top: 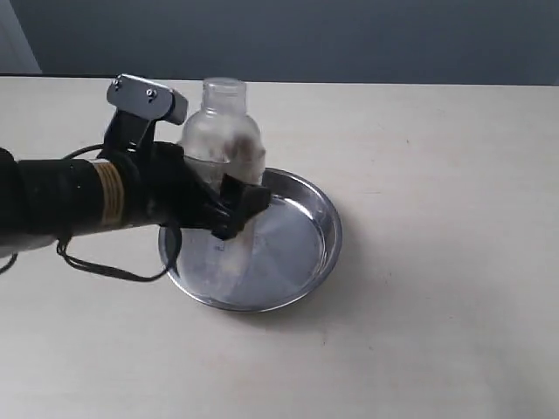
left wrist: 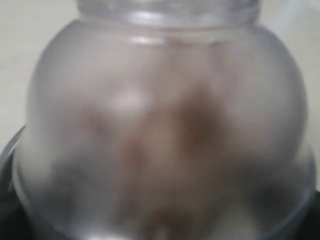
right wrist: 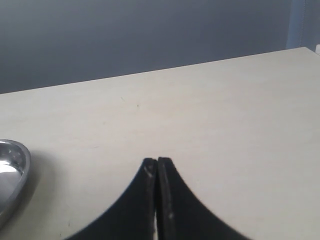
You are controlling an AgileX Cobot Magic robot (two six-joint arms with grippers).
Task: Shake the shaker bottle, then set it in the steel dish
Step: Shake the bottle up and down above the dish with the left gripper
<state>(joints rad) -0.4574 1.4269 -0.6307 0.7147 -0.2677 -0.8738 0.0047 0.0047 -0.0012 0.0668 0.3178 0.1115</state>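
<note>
The shaker bottle (top: pixel 223 135) stands upright over the left part of the steel dish (top: pixel 301 249), its frosted dome and round cap above my left arm. My left gripper (top: pixel 223 209) is shut on the bottle's clear lower body. In the left wrist view the frosted dome (left wrist: pixel 165 125) fills the picture, with brown beans blurred behind it; the fingers are hidden. Whether the bottle's base touches the dish floor cannot be told. My right gripper (right wrist: pixel 157 161) is shut with nothing in it, above bare table, and the steel dish's rim (right wrist: pixel 12 170) shows at that view's edge.
The pale wooden table (top: pixel 437 175) spreads around the dish, with a dark wall behind its far edge. A black cable (top: pixel 105 266) loops below my left arm near the dish's left rim.
</note>
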